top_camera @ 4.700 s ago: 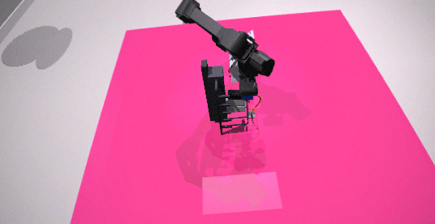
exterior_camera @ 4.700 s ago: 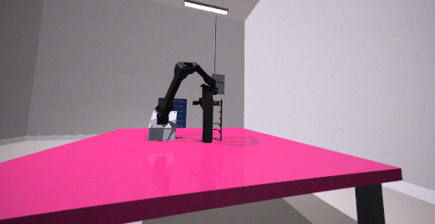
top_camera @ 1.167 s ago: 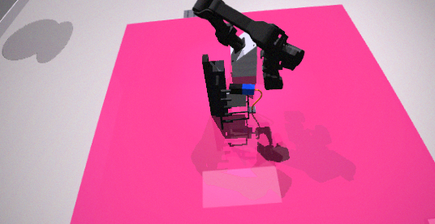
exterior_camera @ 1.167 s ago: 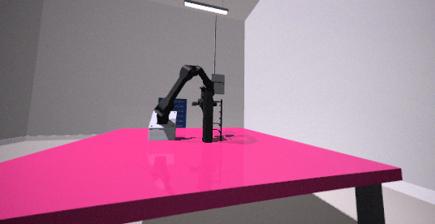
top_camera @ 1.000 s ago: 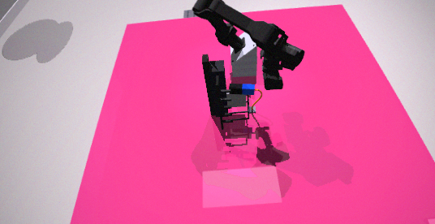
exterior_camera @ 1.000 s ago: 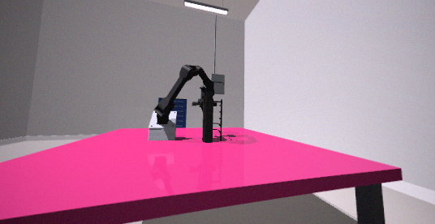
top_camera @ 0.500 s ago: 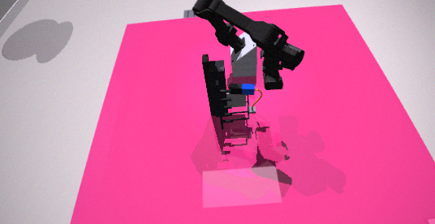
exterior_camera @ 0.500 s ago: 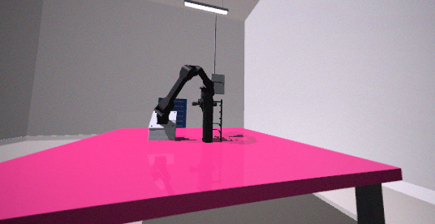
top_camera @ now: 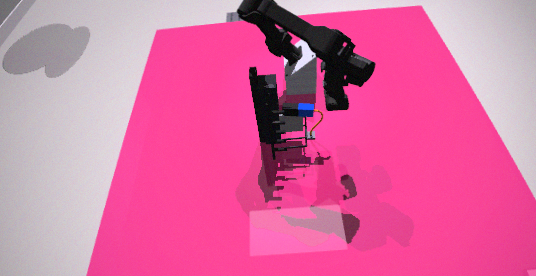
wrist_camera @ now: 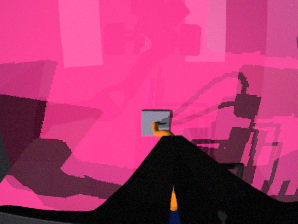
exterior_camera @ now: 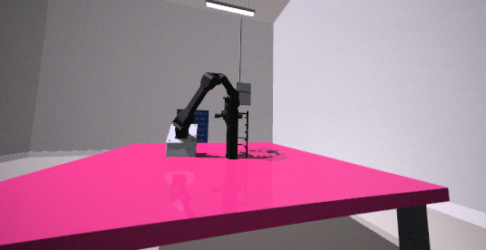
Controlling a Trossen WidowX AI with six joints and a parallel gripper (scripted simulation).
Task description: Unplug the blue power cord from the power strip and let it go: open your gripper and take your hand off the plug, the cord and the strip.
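Note:
The black power strip stands upright on the pink table. The blue plug sits against the strip's right face, about halfway up. An orange cord curves from the plug down to a small grey block. My gripper hangs just right of the plug, fingers pressed together. I cannot see anything clamped.
The arm's grey base stands right behind the strip. Several black pegs stick out of the strip's right face below the plug. A grey box hangs on a line behind the strip. The table edge runs along the front right.

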